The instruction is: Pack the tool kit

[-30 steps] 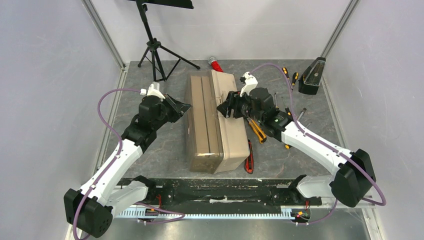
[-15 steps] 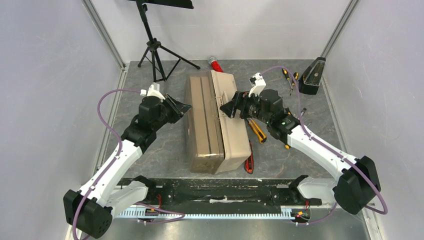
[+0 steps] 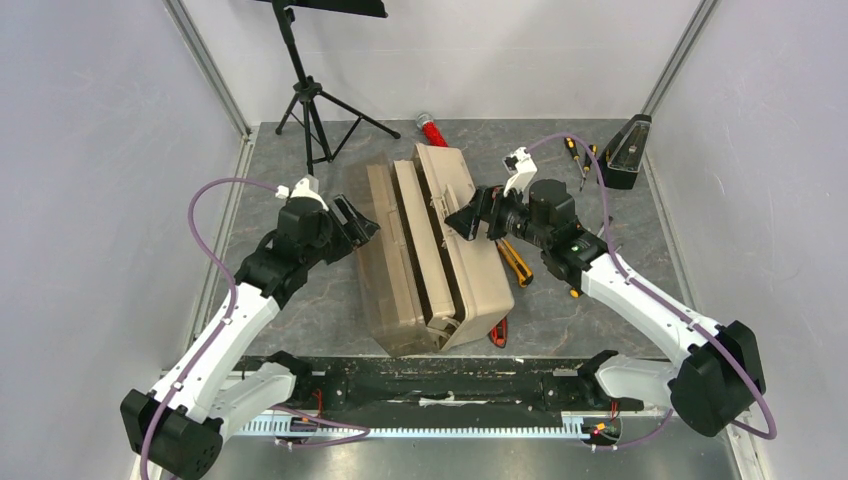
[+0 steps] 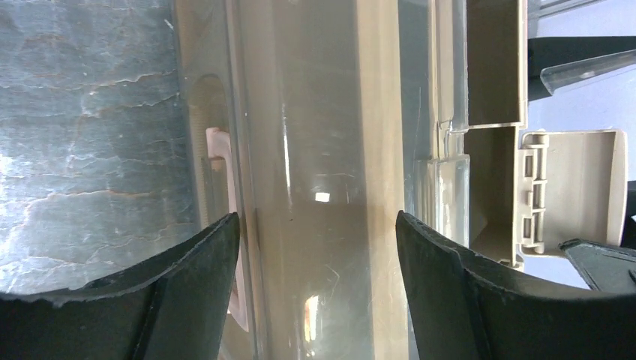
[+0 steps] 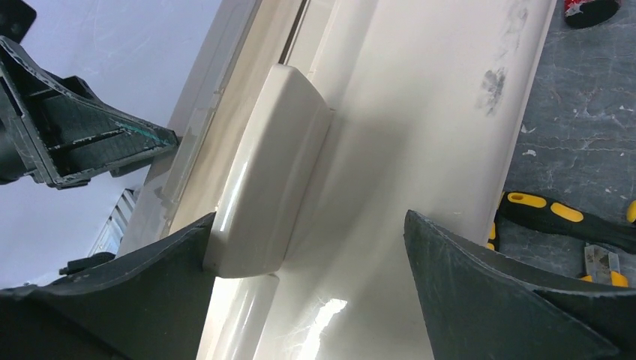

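Note:
The tan translucent toolbox (image 3: 430, 255) lies askew in mid-table, its long sections fanned slightly apart. My left gripper (image 3: 358, 222) is open at its left flank; in the left wrist view the gripper (image 4: 316, 217) straddles a translucent wall (image 4: 315, 150) without pinching it. My right gripper (image 3: 463, 220) is open over the box's right side, and the right wrist view shows this gripper (image 5: 309, 217) with the cream handle (image 5: 270, 172) against its left finger. An orange utility knife (image 3: 515, 262) and a red one (image 3: 497, 330) lie right of the box. Screwdrivers (image 3: 575, 150) lie at the back right.
A black metronome (image 3: 625, 150) stands in the back right corner. A red glittery cylinder (image 3: 432, 128) lies behind the box. A music stand's tripod (image 3: 310, 105) stands back left. Another black-and-yellow screwdriver (image 5: 562, 214) lies just right of the box. Walls close in both sides.
Both grippers have opened wide. The toolbox has swung askew, near end to the right, and its sections have spread. The left gripper has drawn back a little to the left.

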`<action>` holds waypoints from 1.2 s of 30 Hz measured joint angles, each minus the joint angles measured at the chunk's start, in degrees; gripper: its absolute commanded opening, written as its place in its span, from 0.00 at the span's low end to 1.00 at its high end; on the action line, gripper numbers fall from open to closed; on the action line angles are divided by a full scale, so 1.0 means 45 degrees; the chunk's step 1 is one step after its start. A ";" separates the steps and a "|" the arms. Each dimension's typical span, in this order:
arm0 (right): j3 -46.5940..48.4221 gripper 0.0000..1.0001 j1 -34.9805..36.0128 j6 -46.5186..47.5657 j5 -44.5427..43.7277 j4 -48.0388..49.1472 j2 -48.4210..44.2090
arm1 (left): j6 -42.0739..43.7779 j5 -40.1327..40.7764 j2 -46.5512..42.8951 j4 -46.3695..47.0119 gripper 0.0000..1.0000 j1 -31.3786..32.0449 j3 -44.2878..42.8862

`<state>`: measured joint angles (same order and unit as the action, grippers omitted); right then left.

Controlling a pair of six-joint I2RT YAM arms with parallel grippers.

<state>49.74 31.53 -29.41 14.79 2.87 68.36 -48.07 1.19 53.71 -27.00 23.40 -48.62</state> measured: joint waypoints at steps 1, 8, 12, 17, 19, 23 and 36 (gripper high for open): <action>0.0000 0.93 -0.0010 0.0083 0.0097 -0.0029 0.0000 | 0.0126 0.0073 0.0000 -0.0189 0.81 0.0000 -0.0107; 0.0000 0.96 -0.0029 0.0957 0.0287 -0.0724 -0.0306 | 0.0481 0.0316 0.0000 -0.0743 0.82 0.0000 -0.0253; 0.0015 0.94 0.0350 0.1865 -0.0437 -0.1982 -0.0996 | 0.0481 0.0321 0.0000 -0.0743 0.82 0.0000 -0.0253; 0.0491 0.90 0.1875 0.2939 -0.2545 -0.4065 -0.1632 | 0.0486 0.0316 0.0000 -0.0743 0.81 0.0000 -0.0253; 0.1015 0.88 0.2963 0.3264 -0.3803 -0.4974 -0.1705 | 0.0486 0.0316 0.0000 -0.0743 0.80 0.0000 -0.0253; 0.2370 0.87 0.5294 0.3575 -0.6426 -0.6518 -0.1710 | 0.0486 0.0306 0.0000 -0.0733 0.80 0.0000 -0.0253; 0.5464 0.78 0.9768 0.2856 -1.3386 -1.0647 0.1515 | 0.0486 0.0282 -0.0053 -0.0704 0.80 0.0000 -0.0248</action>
<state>74.32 75.48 -16.56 -45.45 -45.04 75.18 -45.89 2.46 53.47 -30.17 23.40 -49.74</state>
